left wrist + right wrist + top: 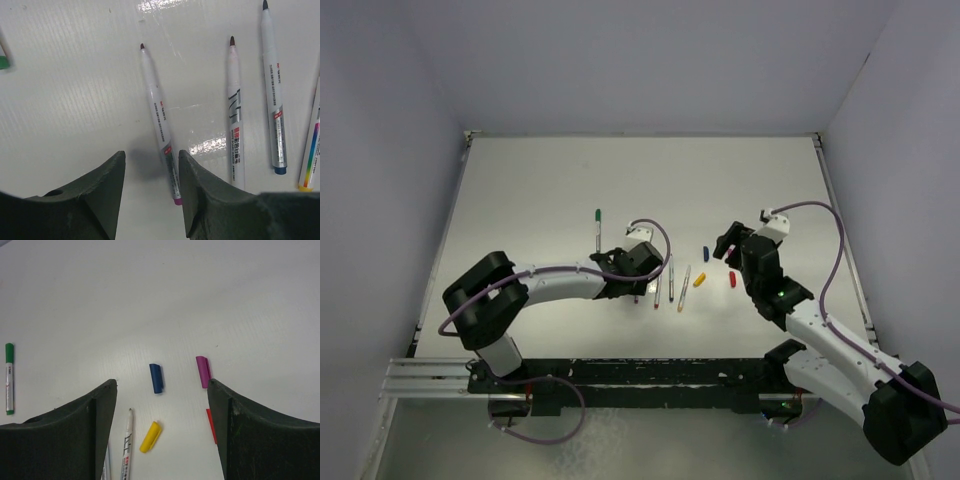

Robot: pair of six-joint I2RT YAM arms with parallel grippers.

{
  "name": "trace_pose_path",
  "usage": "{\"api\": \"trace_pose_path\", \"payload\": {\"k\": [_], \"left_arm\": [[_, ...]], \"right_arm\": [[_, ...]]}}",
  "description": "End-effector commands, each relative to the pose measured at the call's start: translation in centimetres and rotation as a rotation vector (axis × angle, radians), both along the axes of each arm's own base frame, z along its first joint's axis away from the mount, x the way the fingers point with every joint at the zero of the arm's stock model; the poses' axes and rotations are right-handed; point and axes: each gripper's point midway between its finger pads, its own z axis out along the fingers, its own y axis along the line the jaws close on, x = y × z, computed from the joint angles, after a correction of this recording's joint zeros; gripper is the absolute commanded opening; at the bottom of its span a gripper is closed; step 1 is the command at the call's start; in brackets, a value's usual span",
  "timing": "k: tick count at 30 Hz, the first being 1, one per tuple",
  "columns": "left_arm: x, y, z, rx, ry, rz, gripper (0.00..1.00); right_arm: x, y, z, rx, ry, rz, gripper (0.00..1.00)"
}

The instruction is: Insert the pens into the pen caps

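Four uncapped pens lie side by side on a white table, just left of the blue cap and a little nearer the arms. Each is a thin pale barrel with small print, a dark felt tip and a coloured end. A green pen lies well left of the blue cap and appears to wear its cap already. The magenta cap sits just right of the blue cap. The yellow cap and red cap lie nearer the arms than it.

The left jaws stand spread, low over the table, with the magenta-ended pen lying between them, not yet pinched. The right jaws hover spread wide above the blue cap, holding nothing.

We judge the pens light, stiff and smooth, so apt to roll. The middle of the barrel is the place to pinch, leaving the tip free. The caps are tiny and likely to skid, so we would grip them across the sides, mouth clear.
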Motion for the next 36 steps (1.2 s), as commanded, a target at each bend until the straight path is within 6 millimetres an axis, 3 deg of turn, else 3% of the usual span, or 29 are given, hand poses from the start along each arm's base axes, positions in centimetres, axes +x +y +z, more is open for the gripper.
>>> {"api": "trace_pose_path", "payload": {"k": [1,15,28,33,36], "left_arm": [[1.0,-1.5,1.3,-0.048,-0.037,0.022,0.50],[-0.3,0.5,-1.7,0.097,0.066,0.040,0.48],[-4.1,2.4,-3.9,0.152,0.236,-0.007,0.38],[-5.4,3.2,-4.9,0.165,0.284,-0.012,0.29],[-6.0,3.5,-5.7,0.175,0.313,-0.011,0.15]], "right_arm": [[0.0,-0.4,0.1,0.011,-0.007,-0.024,0.75],[0.2,0.3,0.5,0.045,-0.017,-0.004,0.74],[-0.1,0.4,2.2,0.065,-0.006,-0.004,0.74],[-0.4,0.1,2.3,0.060,0.013,-0.018,0.73],[-0.4,0.0,2.3,0.055,0.021,-0.025,0.73]]}}
